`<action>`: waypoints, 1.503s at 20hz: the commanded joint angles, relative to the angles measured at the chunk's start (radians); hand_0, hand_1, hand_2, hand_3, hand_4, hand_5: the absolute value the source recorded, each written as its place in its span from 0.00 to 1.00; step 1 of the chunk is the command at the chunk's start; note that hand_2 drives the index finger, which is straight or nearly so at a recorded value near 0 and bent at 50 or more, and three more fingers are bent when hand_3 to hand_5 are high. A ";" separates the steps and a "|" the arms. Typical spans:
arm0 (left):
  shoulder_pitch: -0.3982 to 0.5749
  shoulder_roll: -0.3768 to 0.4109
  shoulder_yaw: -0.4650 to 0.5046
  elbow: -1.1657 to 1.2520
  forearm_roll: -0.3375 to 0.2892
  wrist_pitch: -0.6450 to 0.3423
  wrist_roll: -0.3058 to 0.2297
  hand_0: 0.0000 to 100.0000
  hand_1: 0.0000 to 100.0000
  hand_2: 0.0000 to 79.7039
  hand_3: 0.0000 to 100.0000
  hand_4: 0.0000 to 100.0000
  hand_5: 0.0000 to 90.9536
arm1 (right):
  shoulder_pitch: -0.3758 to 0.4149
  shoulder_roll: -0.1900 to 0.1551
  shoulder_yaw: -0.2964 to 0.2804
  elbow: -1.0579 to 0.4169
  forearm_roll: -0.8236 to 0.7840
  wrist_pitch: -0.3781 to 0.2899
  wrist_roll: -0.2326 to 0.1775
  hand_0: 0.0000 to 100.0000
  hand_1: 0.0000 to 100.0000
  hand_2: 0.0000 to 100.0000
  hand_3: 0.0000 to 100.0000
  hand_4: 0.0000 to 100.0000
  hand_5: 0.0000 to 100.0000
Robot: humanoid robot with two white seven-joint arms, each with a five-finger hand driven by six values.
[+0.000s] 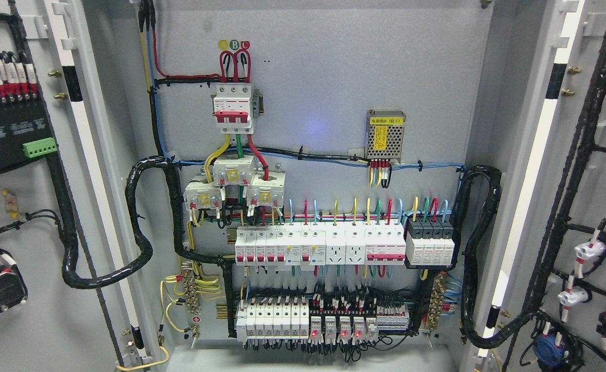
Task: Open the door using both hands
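A grey electrical cabinet fills the head view with both doors swung wide. The left door shows its inner face at the left edge, carrying terminals and black cable bundles. The right door shows its inner face at the right edge, with black cables and white connectors. Between them the back panel is exposed, holding a red-and-white main breaker, a perforated metal power supply and two rows of white breakers. Neither of my hands or arms appears anywhere in the picture.
Thick black cable looms run from each door into the cabinet at the lower left and lower right. The cabinet's grey floor ledge lies along the bottom. Several small red indicator lights glow on the lowest breaker row.
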 commanded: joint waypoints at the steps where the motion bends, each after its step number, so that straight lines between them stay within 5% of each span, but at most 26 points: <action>1: 0.041 0.008 -0.024 -0.076 -0.004 0.000 -0.002 0.00 0.00 0.00 0.00 0.00 0.00 | 0.006 -0.001 -0.019 0.014 -0.004 0.000 0.002 0.00 0.00 0.00 0.00 0.00 0.00; 11: 0.127 0.002 -0.028 -0.127 -0.006 -0.002 -0.031 0.00 0.00 0.00 0.00 0.00 0.00 | 0.032 -0.004 -0.005 -0.025 -0.009 0.000 0.004 0.00 0.00 0.00 0.00 0.00 0.00; 20: 0.214 -0.061 -0.201 -0.052 -0.117 -0.003 -0.031 0.00 0.00 0.00 0.00 0.00 0.00 | 0.063 -0.007 0.074 -0.067 -0.007 0.000 0.007 0.00 0.00 0.00 0.00 0.00 0.00; 26: 0.216 -0.113 -0.278 0.070 -0.148 -0.007 -0.037 0.00 0.00 0.00 0.00 0.00 0.00 | 0.095 -0.061 0.102 -0.099 -0.006 -0.036 0.007 0.00 0.00 0.00 0.00 0.00 0.00; 30: 0.219 -0.132 -0.297 0.111 -0.177 -0.010 -0.043 0.00 0.00 0.00 0.00 0.00 0.00 | 0.099 -0.082 0.172 -0.111 0.000 -0.089 0.005 0.00 0.00 0.00 0.00 0.00 0.00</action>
